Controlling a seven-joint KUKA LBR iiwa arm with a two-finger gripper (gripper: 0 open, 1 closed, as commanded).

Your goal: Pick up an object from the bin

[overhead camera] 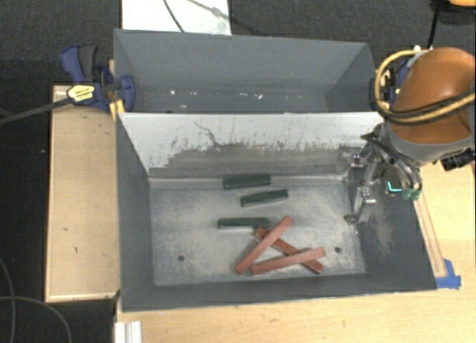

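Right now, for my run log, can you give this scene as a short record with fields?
bin: grey metal, scuffed back wall
green sticks: three, lying flat, one behind another in the middle
red sticks: three, crossed in a heap toward the front
pincer: by the right wall, apart from every stick

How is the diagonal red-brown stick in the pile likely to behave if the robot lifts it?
The diagonal red-brown stick looks straight and flat-sided, so it is probably stiff and unlikely to roll. It lies crossed with two other red-brown sticks, so lifting it may shift them.
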